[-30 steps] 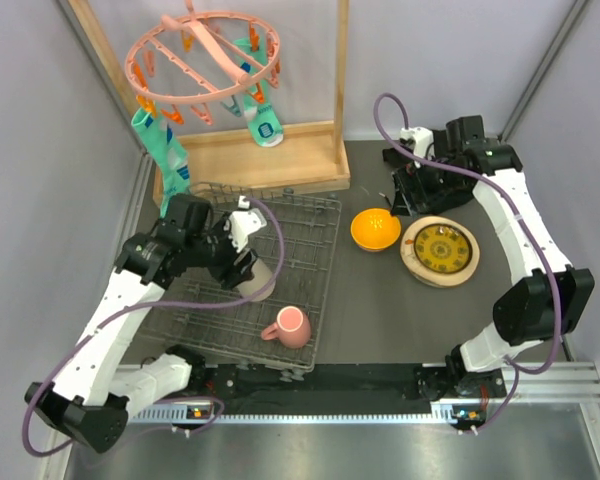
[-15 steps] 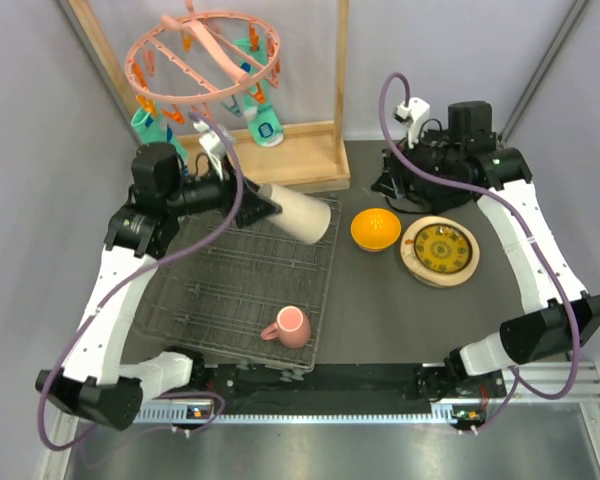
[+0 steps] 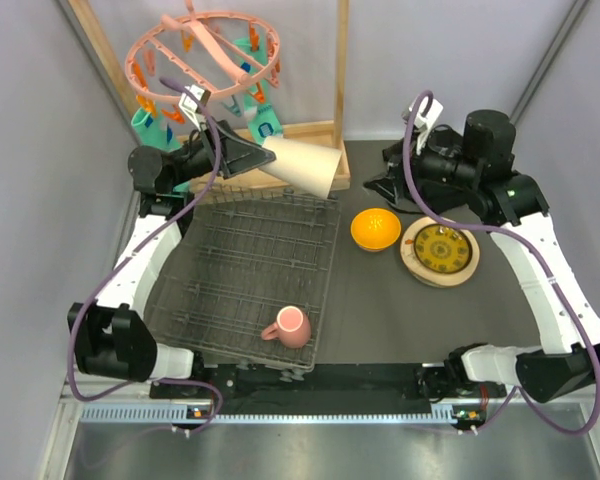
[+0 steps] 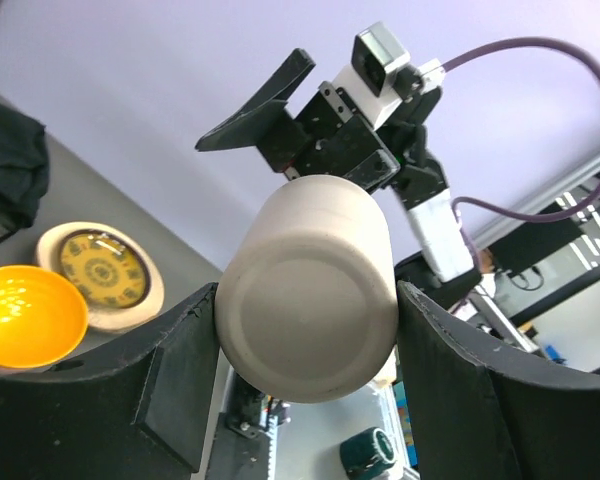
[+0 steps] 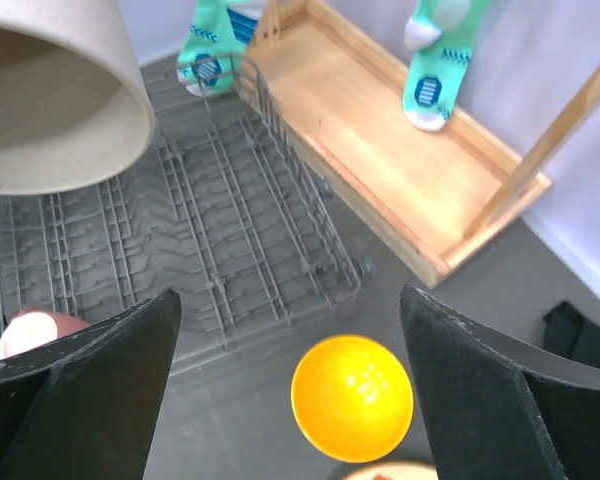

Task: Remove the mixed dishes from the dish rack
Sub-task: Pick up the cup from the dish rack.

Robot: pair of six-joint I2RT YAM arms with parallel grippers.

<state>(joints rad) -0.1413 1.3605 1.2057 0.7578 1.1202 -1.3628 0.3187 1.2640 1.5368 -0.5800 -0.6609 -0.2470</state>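
Beige cup (image 3: pixel 305 165) is gripped aloft by the left gripper (image 3: pixel 263 158). The orange bowl (image 3: pixel 375 229) and yellow plate (image 3: pixel 440 250) are unloaded. The pink mug (image 3: pixel 289 327) is left in the rack (image 3: pixel 230 250). The right gripper (image 3: pixel 378 184) is held spread, empty.

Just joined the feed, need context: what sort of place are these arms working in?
Probably a lab test cell staged with household chores, not a kitchen: grey panel walls enclose it, a dish rack sits on a dark mat, and a pink peg hanger with socks hangs behind.
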